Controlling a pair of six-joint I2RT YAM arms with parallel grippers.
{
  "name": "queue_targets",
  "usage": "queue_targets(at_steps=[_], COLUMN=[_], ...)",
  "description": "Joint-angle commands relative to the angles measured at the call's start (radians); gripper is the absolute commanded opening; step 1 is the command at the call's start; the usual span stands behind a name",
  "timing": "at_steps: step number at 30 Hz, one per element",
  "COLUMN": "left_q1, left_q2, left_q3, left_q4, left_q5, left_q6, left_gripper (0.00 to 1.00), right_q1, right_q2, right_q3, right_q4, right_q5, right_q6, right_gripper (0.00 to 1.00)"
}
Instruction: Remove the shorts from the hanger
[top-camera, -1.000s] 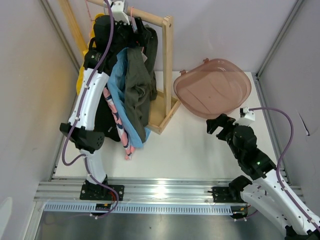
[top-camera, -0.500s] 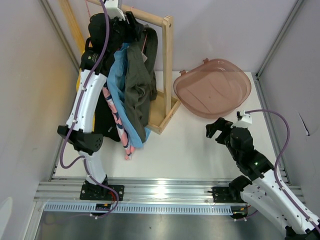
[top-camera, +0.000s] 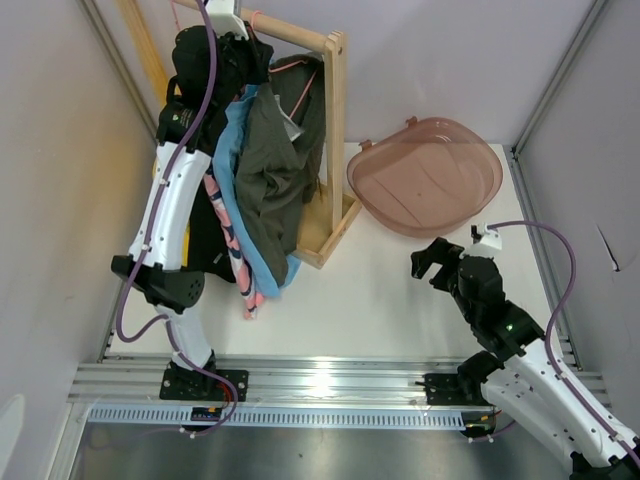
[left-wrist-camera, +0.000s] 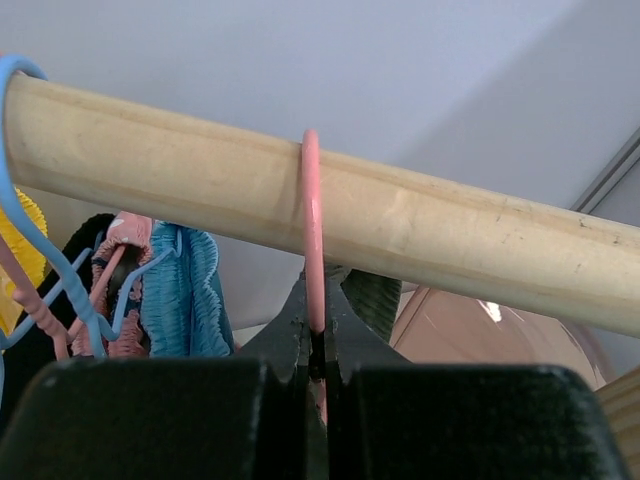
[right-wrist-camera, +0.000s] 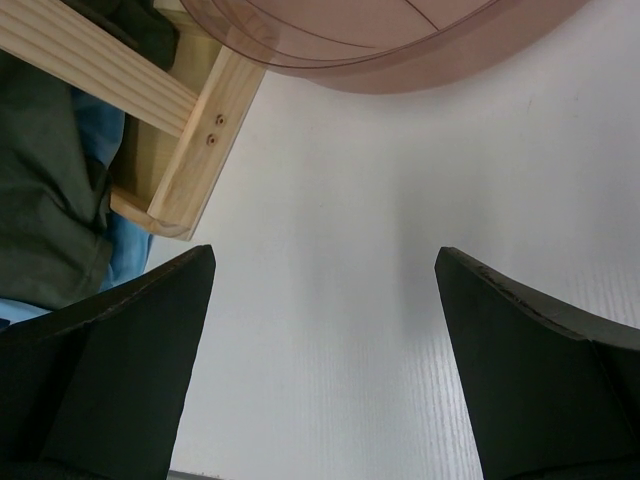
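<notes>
Dark olive shorts (top-camera: 275, 170) hang on a pink hanger (left-wrist-camera: 312, 200) whose hook loops over the wooden rail (left-wrist-camera: 450, 225) of the rack. High up at the rail, my left gripper (left-wrist-camera: 316, 312) is shut on the hanger's neck just under the rail; in the top view it (top-camera: 250, 55) sits right above the shorts. A bit of the olive fabric (left-wrist-camera: 375, 300) shows behind the fingers. Low over the table, right of the rack, my right gripper (top-camera: 437, 262) is open with nothing between its fingers (right-wrist-camera: 120, 330).
Blue (top-camera: 232, 160), pink-patterned and black clothes hang on the same rack (top-camera: 335, 120) left of the shorts, some on a blue hanger (left-wrist-camera: 25, 215). A translucent brown basket (top-camera: 425, 175) stands at the back right. The rack's base (right-wrist-camera: 195, 140) lies left of my right gripper.
My left gripper went from open to shut on the pink hanger. The shorts have swung right and spread. The right arm moved slightly down.
</notes>
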Motion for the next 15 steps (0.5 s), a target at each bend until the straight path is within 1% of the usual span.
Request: queue_targets(at_steps=[1, 3, 4, 6, 13, 15], left_q1=[-0.021, -0.024, -0.025, -0.027, -0.028, -0.027], left_q2=[-0.025, -0.029, -0.032, -0.045, -0.137, -0.164], left_q3=[0.087, 0.105, 0.133, 0.157, 0.159, 0.156], left_q4=[0.008, 0.006, 0.005, -0.003, 0.002, -0.008], left_q5=[-0.025, -0.025, -0.057, -0.068, -0.076, -0.074], left_q6=[0.017, 0.017, 0.018, 0.023, 0.040, 0.037], left_gripper=[0.00, 0.00, 0.00, 0.00, 0.00, 0.00], right_q1=[0.005, 0.005, 0.005, 0.005, 0.009, 0.008], right_q2=[-0.013, -0.010, -0.008, -0.001, 0.059, 0.085], right_q3=[-0.005, -0.005, -0.003, 0.001, 0.050, 0.089], right_q4=[0.038, 0.054, 0.061, 0.081, 0.166, 0.218], right_q5=[0.007, -0.001, -0.007, -0.015, -0.074, -0.136], right_q6=[0.005, 0.005, 0.005, 0.005, -0.050, -0.075], right_gripper=[1.00, 0.99, 0.99, 0.99, 1.00, 0.99])
